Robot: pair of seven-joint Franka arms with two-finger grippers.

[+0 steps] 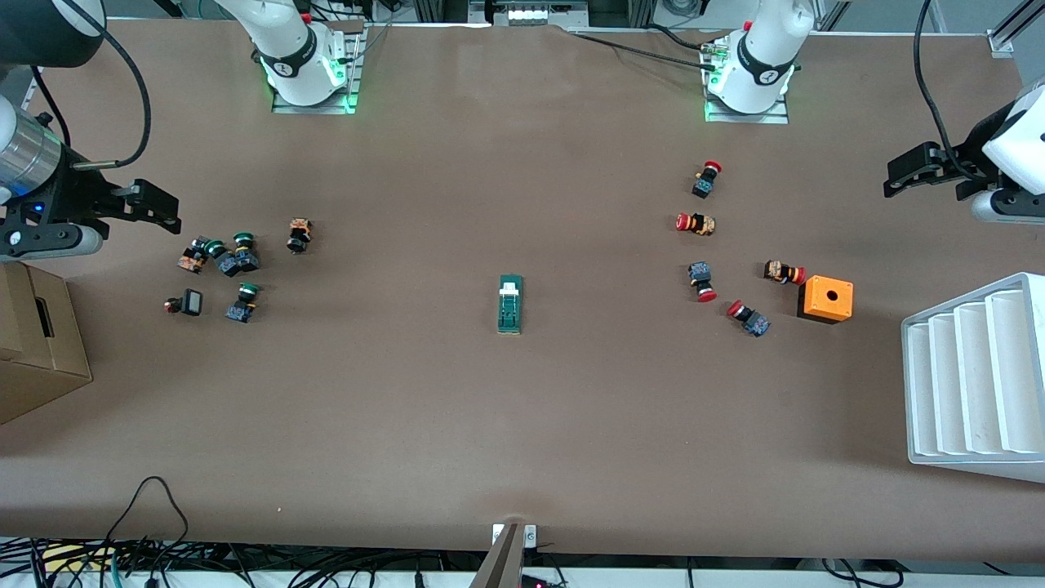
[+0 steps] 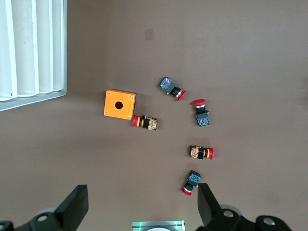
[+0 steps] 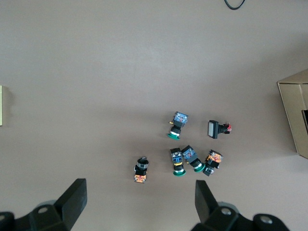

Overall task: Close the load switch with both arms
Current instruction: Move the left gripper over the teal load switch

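load switch (image 1: pixel 510 304) mid-desk, untouched | left end effector (image 1: pixel 918 171) fingers spread, above the desk near orange box (image 1: pixel 825 299) | right end effector (image 1: pixel 147 208) fingers spread, near green buttons (image 1: pixel 233 257)

One load switch (image 1: pixel 510 304), five red-capped buttons (image 1: pixel 695 223), one orange box (image 1: pixel 825 299)

The dark-green load switch (image 1: pixel 510 305) lies flat mid-table, its white end piece pointing toward the robots' bases.
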